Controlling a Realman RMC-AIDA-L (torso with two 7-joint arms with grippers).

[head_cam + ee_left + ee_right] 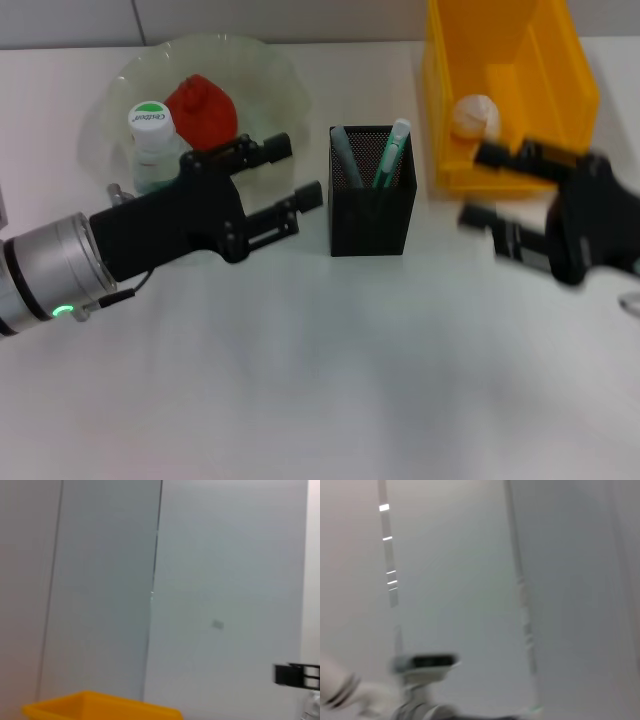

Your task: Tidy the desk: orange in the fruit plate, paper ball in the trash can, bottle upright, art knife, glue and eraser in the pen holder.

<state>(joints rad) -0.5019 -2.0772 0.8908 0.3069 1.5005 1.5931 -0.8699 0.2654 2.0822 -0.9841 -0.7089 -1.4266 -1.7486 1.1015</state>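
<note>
Now one bottle (152, 143), one paper ball (475, 116), two pens (390, 153)

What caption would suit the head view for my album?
Both pincers, left and right, open beside the pen holder; bottle upright, paper ball binned.

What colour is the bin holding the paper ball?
Yellow bin; the paper ball inside is whitish. Head view shows it best.

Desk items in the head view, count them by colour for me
Red: 1, fruit
Yellow: 1, bin
Black: 1, pen holder
White: 2, bottle, paper ball
Clear: 1, plate
Total: 8, with the two pens
</note>
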